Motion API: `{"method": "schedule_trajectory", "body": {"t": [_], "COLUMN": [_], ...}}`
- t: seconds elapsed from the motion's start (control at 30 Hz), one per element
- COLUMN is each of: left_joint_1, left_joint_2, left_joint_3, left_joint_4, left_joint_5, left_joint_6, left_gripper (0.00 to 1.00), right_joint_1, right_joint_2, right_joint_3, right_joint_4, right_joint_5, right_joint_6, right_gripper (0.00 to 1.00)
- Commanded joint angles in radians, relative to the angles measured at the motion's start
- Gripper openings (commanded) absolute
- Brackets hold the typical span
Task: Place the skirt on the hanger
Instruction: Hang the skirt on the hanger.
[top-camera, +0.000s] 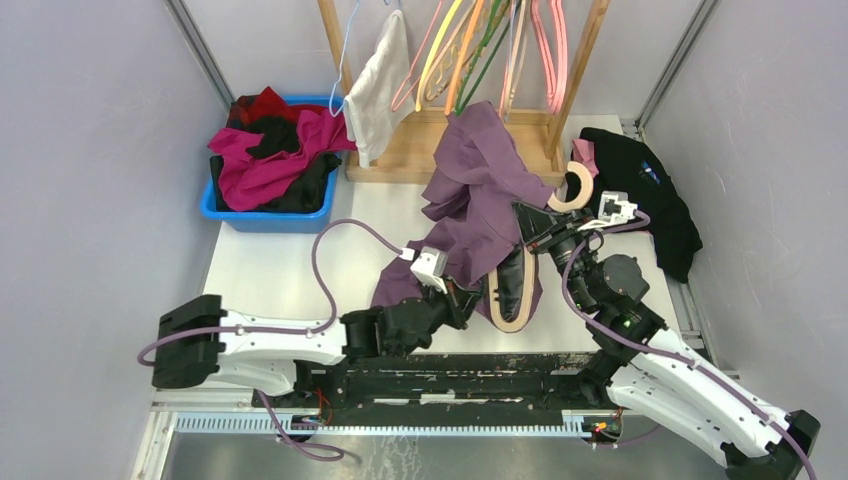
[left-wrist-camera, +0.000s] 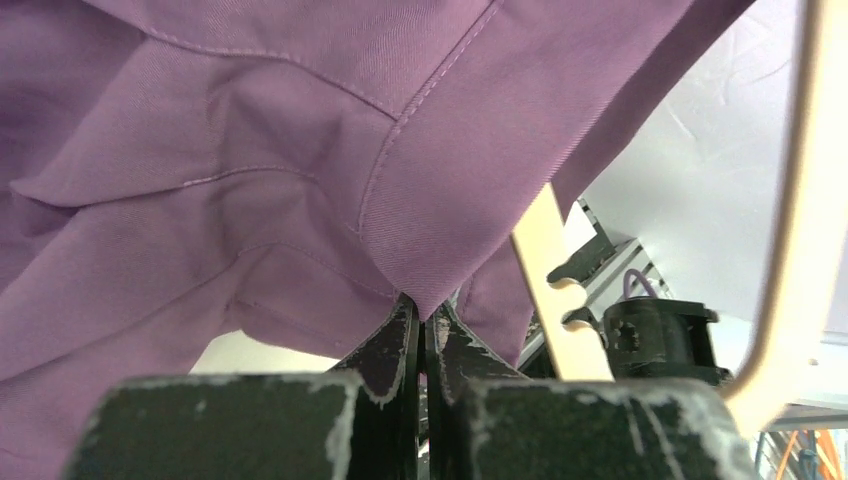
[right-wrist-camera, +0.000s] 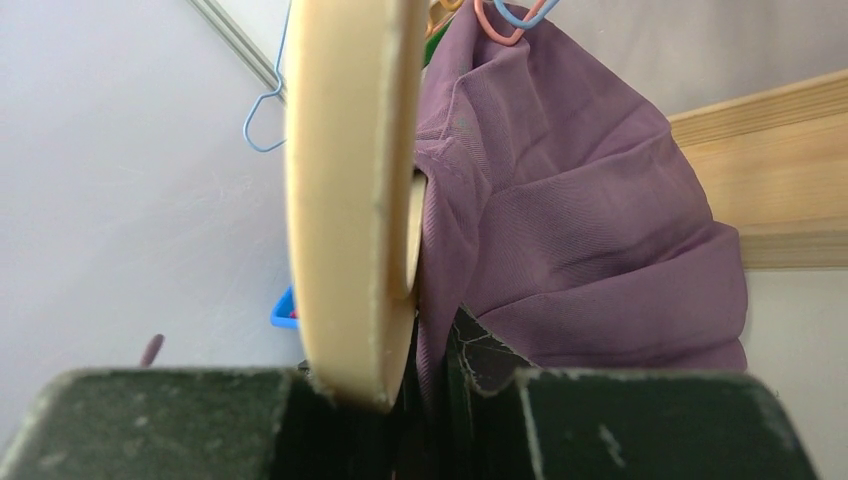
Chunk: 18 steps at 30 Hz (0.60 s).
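Note:
The purple skirt hangs draped in mid-table, its top near the rack and its lower folds trailing toward the arms. A cream wooden hanger is partly under it, with the hook sticking out to the right. My left gripper is shut on a lower corner of the skirt, which is pinched between the fingertips of the gripper. My right gripper is shut on the hanger, with a fold of skirt caught beside it in the same gripper.
A blue bin of red and black clothes sits at the back left. A wooden rack at the back holds several coloured hangers and a white cloth. A black garment lies at the right edge.

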Motion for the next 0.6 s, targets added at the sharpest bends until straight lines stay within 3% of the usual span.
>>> {"method": "schedule_trajectory", "body": {"t": [0.0,0.3,0.57], "left_joint_1": [-0.013,-0.043,-0.048], "left_joint_2": [-0.131,-0.133,-0.040], "left_joint_3": [0.044,0.229,0.380], "left_joint_4": [-0.110,-0.333,-0.372], "left_joint_5": [-0.011,0.209,0.403], "left_joint_6": [-0.024,-0.015,0.009], "left_gripper": [0.03,0.03,0.03], "right_joint_1": [0.006,0.007,0.009], "right_joint_2": [-0.031,0.009,0.080], "right_joint_3": [0.011,-0.034,-0.012], "right_joint_4": [0.119,0.175,0.225], "right_joint_5": [0.028,0.056,0.084], "right_joint_6": [-0.002,-0.020,-0.048], "right_gripper": [0.01,0.01,0.01]}}
